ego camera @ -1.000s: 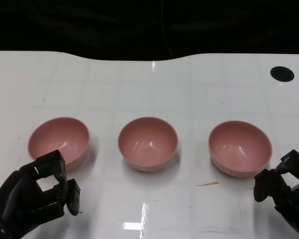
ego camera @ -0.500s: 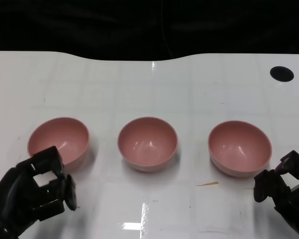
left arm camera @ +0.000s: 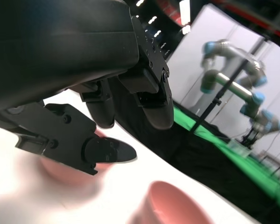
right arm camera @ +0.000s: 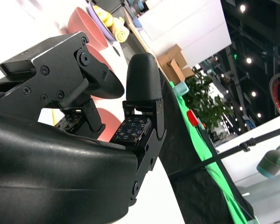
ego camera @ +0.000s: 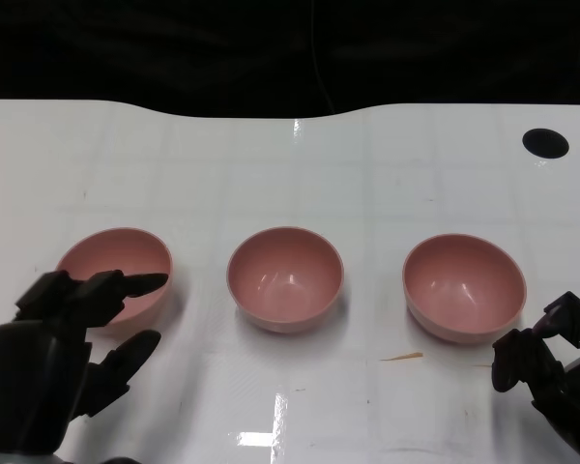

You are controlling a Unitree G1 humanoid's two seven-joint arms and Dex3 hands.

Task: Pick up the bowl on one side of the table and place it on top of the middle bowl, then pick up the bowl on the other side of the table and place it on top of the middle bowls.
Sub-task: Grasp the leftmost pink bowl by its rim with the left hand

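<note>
White table [ego camera: 387,174] holds 3 pink bowls; black hole [ego camera: 546,143] at far right.

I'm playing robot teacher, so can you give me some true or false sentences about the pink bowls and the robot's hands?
1. Three pink bowls sit in a row on the white table. True.
2. The left bowl is already stacked in the middle bowl. False: each bowl stands alone, apart from the others.
3. The left hand has its fingers spread at the left bowl's near rim. True.
4. The right hand is holding the right bowl. False: it sits beside that bowl, holding nothing.
5. The bowls have food in them. False: all three look empty.
</note>
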